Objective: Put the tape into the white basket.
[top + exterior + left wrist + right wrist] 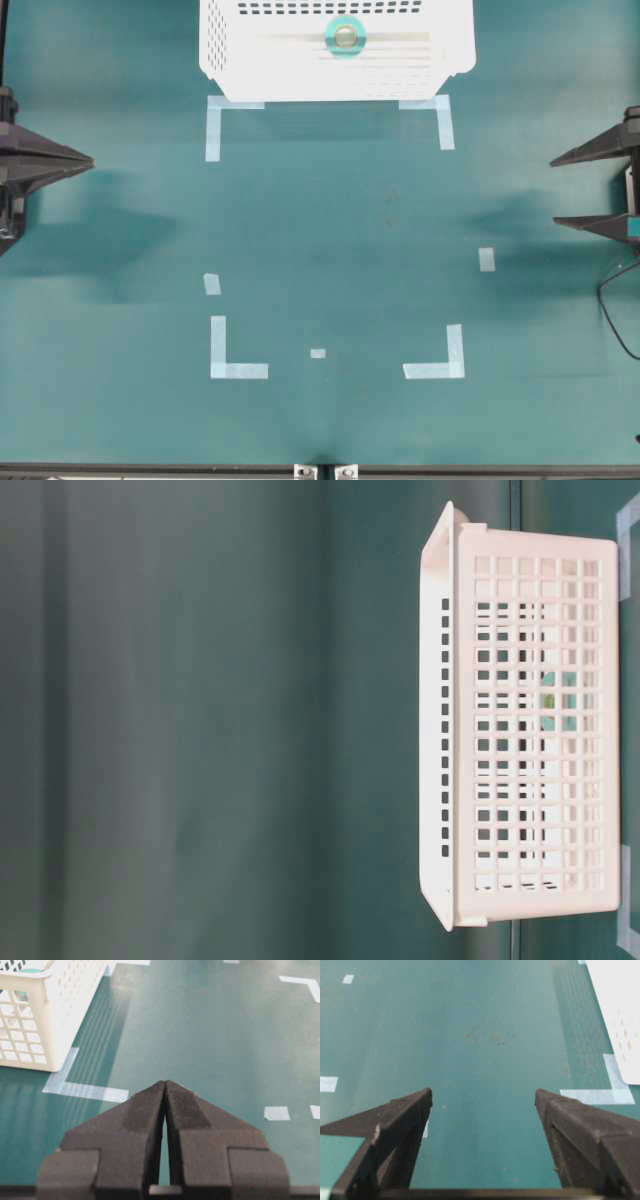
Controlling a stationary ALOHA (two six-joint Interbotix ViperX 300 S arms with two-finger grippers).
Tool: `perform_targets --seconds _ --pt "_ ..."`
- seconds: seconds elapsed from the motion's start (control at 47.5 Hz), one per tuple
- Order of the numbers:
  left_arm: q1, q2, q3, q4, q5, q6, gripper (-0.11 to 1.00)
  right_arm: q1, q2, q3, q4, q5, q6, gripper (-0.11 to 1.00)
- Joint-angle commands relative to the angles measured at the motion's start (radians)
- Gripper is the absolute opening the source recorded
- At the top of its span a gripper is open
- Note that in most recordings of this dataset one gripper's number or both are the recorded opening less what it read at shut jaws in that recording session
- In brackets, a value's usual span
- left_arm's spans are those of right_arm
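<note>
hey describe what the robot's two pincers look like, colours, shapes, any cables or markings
Both are matte black. The left pincer has two wedge-shaped fingers with a grainy, textured surface, tapering to points. The right pincer has the same tapered black wedges; in the overhead view it carries a small turquoise patch, and a thin black cable loops below it.

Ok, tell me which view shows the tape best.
The overhead view: the tape lies in plain sight inside the white basket. The table-level view shows only turquoise glimpses through the slots, the left wrist view a sliver, the right wrist view nothing.
</note>
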Motion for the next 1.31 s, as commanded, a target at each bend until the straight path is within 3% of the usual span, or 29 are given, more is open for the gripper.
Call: perform_targets --seconds 0.0,0.337,1.032,1.285 --pt "0.005 0.008 -0.015 0.002 -0.005 0.003 -0.11 -0.003 0.012 -0.008 0.0 -0.012 0.002 0.9" --pt "0.005 0.008 -0.015 0.002 -0.005 0.003 -0.11 -0.003 0.012 -0.005 0.0 -0.017 0.002 0.9" --pt "0.005 0.008 -0.015 0.002 -0.006 0.003 -0.11 -0.014 -0.193 0.081 0.0 -0.025 0.003 0.9" --pt "0.005 0.008 -0.015 0.002 -0.005 0.003 -0.11 -0.015 -0.207 0.086 0.0 -0.023 0.003 0.9"
